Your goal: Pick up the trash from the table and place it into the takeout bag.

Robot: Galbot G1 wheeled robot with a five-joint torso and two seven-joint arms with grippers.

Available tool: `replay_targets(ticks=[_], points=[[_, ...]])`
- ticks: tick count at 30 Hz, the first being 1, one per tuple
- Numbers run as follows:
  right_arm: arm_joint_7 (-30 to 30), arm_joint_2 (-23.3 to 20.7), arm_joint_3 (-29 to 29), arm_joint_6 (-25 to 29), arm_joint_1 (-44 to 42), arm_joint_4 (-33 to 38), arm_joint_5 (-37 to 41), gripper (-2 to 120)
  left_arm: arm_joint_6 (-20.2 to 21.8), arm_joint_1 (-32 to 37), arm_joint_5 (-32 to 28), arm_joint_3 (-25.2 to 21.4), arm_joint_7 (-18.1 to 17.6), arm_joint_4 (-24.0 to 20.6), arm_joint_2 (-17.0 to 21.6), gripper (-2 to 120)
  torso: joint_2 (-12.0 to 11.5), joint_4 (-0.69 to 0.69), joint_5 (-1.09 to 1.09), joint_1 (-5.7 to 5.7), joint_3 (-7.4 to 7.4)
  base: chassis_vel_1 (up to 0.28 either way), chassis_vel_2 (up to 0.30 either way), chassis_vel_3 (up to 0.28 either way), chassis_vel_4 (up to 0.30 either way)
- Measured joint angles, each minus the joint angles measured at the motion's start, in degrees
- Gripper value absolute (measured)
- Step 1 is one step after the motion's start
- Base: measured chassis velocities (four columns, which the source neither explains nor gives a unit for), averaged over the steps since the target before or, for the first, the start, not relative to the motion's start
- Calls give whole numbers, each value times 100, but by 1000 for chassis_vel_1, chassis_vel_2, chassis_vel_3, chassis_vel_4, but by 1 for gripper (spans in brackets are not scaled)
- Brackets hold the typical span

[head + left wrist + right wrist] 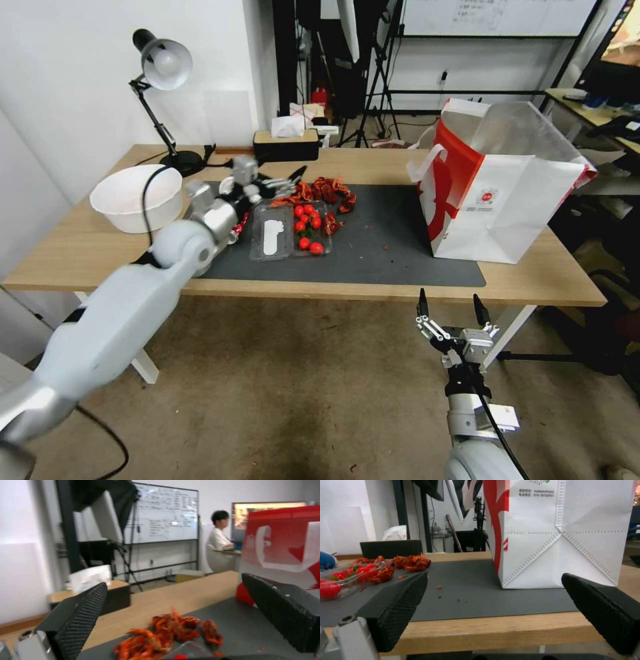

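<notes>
Standing on the table (80, 253), the takeout bag (513, 207) — small red logo, print unreadable — both grippers' fingers apart.

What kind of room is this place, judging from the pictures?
Probably an office or lab workspace: a written-on whiteboard on a black stand, a black desk lamp on the long light-wood table, and camera tripods behind.
</notes>
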Motion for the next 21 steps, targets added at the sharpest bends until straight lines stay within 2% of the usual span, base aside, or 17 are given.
replay_targets(ticks=[2,4,6,8,11,13,15,16,18,20,21], points=[[-1,0,-2,0,2,-3,0,100,1,103,31,-78,-59,-62,9,100,0,0,1,0,0,0,0,0,0],[1,-1,-5,1,14,-25,0,100,3,500,188,-354,-296,-286,29,100,0,0,-1,0,1,0,0,0,0],[1,1,-7,3,17,-33,0,100,0,605,252,-447,-344,-346,22,100,0,-1,1,0,0,0,0,0,0],[1,16,-11,11,20,-52,0,100,-4,991,498,-711,-465,-532,-15,100,0,-2,0,0,0,0,0,0,0],[4,29,-12,18,14,-59,0,100,-10,1241,653,-896,-494,-634,-45,100,0,-1,1,0,0,0,0,0,0],[4,44,-15,36,0,-73,0,100,-21,1972,946,-1339,-540,-878,-171,100,0,1,-1,0,0,0,0,0,0],[4,44,-16,38,-1,-76,0,100,-25,2090,989,-1428,-542,-917,-202,100,0,2,-1,0,0,0,0,0,0],[4,51,-16,43,-3,-78,0,100,-54,2367,1084,-1646,-549,-1009,-271,100,0,-1,2,0,0,0,0,0,0],[5,54,-16,44,-4,-79,0,100,-76,2487,1126,-1731,-550,-1039,-303,100,0,-1,2,0,0,0,0,0,0],[6,68,-23,47,-8,-81,0,100,-162,2901,1327,-2100,-549,-1142,-440,100,0,0,-2,0,0,0,0,0,0],[6,68,-23,47,-8,-81,0,100,-162,2901,1327,-2100,-549,-1142,-440,100,0,0,-2,0,0,0,0,0,0]])
